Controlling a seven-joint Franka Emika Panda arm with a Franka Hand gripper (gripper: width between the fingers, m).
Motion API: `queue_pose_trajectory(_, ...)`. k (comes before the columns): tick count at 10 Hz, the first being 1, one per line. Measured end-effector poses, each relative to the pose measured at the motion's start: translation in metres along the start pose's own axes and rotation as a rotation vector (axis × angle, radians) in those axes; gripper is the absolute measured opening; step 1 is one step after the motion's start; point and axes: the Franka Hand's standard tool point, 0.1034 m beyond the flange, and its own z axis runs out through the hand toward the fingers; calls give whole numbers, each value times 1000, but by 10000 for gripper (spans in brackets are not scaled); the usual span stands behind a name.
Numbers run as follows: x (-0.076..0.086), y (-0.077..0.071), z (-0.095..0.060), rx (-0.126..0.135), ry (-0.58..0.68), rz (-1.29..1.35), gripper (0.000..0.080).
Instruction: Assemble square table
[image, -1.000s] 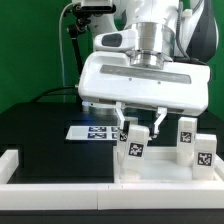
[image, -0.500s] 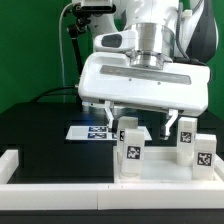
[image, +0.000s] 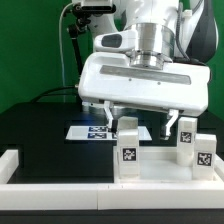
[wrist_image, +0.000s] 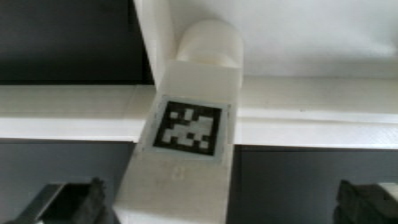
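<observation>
The tool (image: 143, 124) hangs open directly above the upright short white plastic leg (image: 128, 147), its long axis vertical at lower centre frame.

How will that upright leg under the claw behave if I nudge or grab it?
The leg looks like rigid moulded plastic, so probably stiff and light. It stands tall on a narrow base, so a sideways push may tip it. Its smooth white faces could slip between the fingers of the open claw.
</observation>
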Motion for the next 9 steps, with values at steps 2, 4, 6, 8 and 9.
queue_pose_trajectory(2,0,0,0,0,0,0,649)
queue_pose_trajectory(4,0,0,0,0,0,0,649)
queue_pose_trajectory(6,-4,10,-2,29,-125,24,649)
queue_pose_trajectory(8,1,21,-9,86,-273,64,649)
queue_pose_trajectory(9,4,22,-10,112,-335,62,649)
